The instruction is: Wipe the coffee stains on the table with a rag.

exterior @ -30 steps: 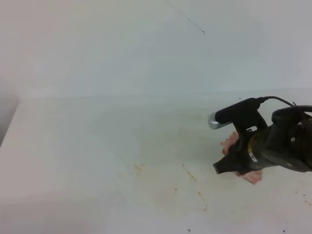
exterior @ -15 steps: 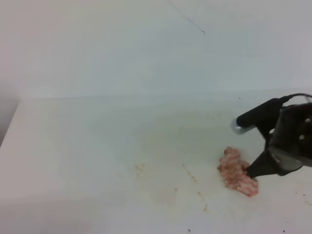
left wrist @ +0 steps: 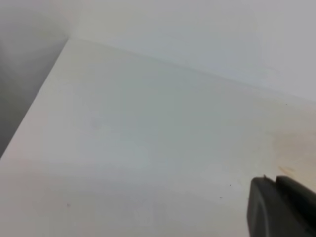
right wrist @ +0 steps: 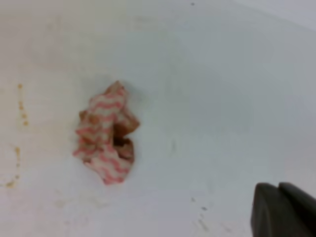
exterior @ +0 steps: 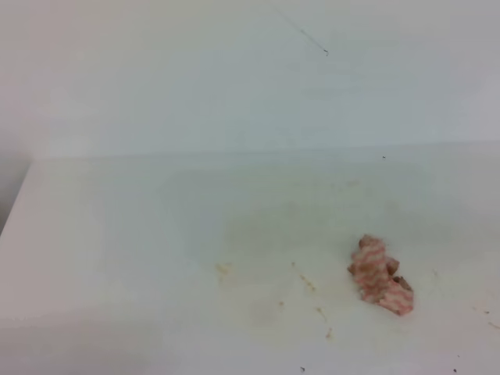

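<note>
Small bunched rag of pink-red and white striped cloth w/ brownish smudges (exterior: 380, 275) lies loose on the wide flat white tabletop (exterior: 141, 234), right of centre and toward the near edge in the exterior high view – nothing touching it. In the right wrist view the same rag (right wrist: 106, 139) sits left of centre, crumpled, a dark brown-stained fold at its middle.

Coffee stains (exterior: 308, 283): only faint tan-brown specks and short streaks, scattered to the left of the rag and nearer the front edge; a small pale smudge further left. Right wrist view shows a dotted line of the brown specks (right wrist: 21, 106) along the left edge, just beside the rag but apart from it. A faint yellowish haze tints the tabletop around that area.

Right end effector (right wrist: 284, 210) – dark fingertips at bottom right corner of its own view, pressed together, holding nothing, well apart from the rag. Left end effector (left wrist: 279, 207): dark tips at bottom right of its view, also together w/ only a thin seam between them, over bare tabletop (left wrist: 123, 148) near a pale brownish tint at the right edge. Neither arm appears in the exterior high view
</note>
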Action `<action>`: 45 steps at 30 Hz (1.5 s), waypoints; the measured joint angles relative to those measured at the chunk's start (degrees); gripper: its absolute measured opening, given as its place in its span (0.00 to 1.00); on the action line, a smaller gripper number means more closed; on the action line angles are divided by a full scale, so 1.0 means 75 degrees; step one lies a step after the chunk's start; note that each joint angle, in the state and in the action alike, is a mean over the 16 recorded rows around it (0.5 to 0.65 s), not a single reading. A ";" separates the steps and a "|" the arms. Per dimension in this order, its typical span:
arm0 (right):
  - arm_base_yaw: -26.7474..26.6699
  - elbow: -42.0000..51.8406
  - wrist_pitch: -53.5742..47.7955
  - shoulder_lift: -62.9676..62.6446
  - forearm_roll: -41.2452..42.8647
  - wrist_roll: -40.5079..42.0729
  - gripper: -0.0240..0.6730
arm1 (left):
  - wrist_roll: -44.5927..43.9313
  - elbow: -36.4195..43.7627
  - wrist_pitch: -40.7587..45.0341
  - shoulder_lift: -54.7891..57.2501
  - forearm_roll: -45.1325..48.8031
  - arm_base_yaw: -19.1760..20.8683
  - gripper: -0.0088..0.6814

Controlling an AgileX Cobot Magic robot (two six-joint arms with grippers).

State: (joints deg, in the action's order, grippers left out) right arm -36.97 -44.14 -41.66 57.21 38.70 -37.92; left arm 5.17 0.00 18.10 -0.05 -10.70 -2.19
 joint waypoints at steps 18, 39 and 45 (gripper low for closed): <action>0.0151 0.0481 -0.0399 -0.3562 0.0045 0.0138 0.03 | 0.0000 0.0000 0.0000 0.0000 0.0000 0.0000 0.01; 0.4998 0.4043 0.3216 -0.6900 -0.1176 0.0612 0.03 | 0.0000 0.0000 0.0000 0.0000 0.0000 0.0000 0.01; 0.5899 0.4861 0.3388 -0.7491 -0.1772 0.0733 0.03 | 0.0000 0.0000 0.0000 -0.0004 0.0000 -0.0001 0.01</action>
State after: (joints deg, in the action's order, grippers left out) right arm 7.27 -7.68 -16.25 1.02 25.41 -32.42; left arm 5.17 0.00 18.10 -0.09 -10.70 -2.19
